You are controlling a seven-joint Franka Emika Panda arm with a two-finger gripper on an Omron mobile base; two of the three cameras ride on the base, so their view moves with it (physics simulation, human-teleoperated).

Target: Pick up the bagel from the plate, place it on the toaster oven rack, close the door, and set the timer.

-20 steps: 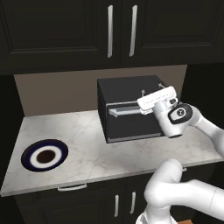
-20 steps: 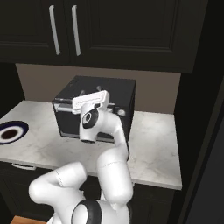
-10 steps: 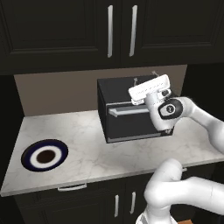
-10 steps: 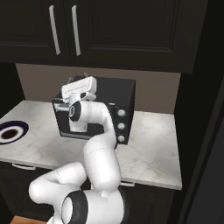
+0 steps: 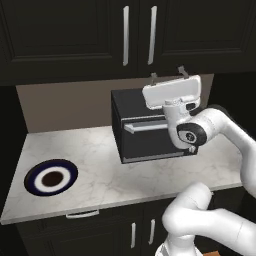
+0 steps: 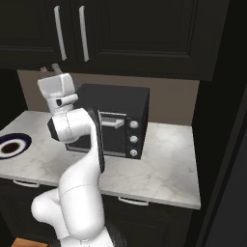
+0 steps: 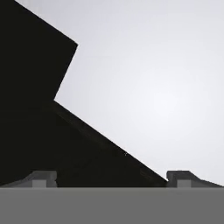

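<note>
My pincer (image 5: 169,74) open, empty, raised above oven (image 5: 150,127). Door (image 5: 156,136) shut. Plate (image 5: 50,177) at worktop (image 5: 100,170) left; bagel not made out. Timer step pending, I judge: go to the knobs.

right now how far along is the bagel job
Mostly done, it looks: the plate on the counter has no bagel on it, and the toaster oven's door is shut, handle up. The gripper is open, holding nothing, raised above the oven. Left: setting the timer at the knobs. Whether the bagel is inside can't be seen.
</note>
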